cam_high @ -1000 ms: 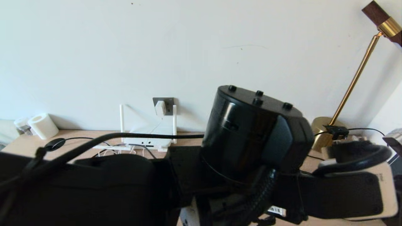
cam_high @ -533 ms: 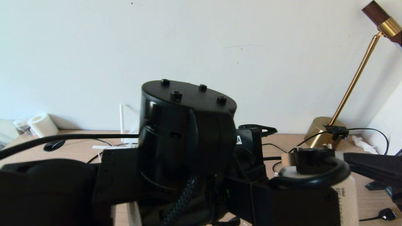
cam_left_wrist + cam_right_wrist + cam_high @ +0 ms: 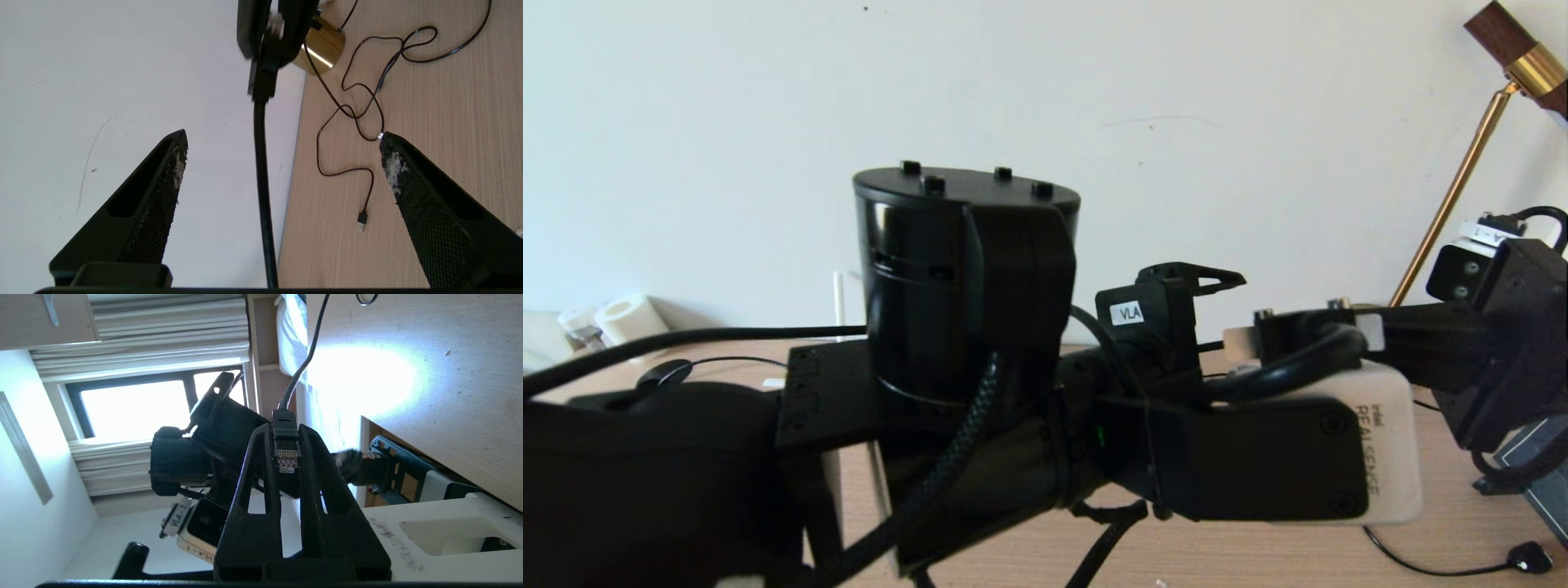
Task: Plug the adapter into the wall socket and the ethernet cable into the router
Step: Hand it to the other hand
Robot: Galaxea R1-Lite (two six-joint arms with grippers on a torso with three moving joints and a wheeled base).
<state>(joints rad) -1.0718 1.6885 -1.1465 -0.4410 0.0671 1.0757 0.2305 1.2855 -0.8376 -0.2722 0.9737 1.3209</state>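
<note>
In the head view your two arms fill most of the picture. The left arm crosses low from the left edge, with a tall black cylindrical joint housing point(image 3: 964, 278) standing in the middle. A white depth camera point(image 3: 1380, 441) sits on the wrist beyond it. The ethernet cable point(image 3: 686, 341) runs as a thick black line from the left edge toward that housing, above the table point(image 3: 1258, 555). One slim white antenna of the router point(image 3: 837, 304) shows behind the arm, near the table's back edge; the rest of the router, the adapter and the wall socket are hidden. A roll of tissue point(image 3: 625, 320) lies at the back left corner and a brass lamp point(image 3: 1462, 180) rises at the back right.

In the left wrist view your left pincer point(image 3: 282, 143) stands spread wide, its fingers point(image 3: 163, 192) well apart and holding nothing. The ethernet cable point(image 3: 261, 183) passes between them without touching either. Its far end is gripped by the right pincer point(image 3: 265, 53). Thin black USB cables point(image 3: 359, 118) loop over the table point(image 3: 449, 102) near the brass lamp base point(image 3: 322, 43).

In the right wrist view your right pincer point(image 3: 286, 437) is pressed onto the ethernet cable's plug point(image 3: 285, 451), the clear tip with its gold contacts facing the camera. The cable point(image 3: 304, 363) leads away along the table's edge.
</note>
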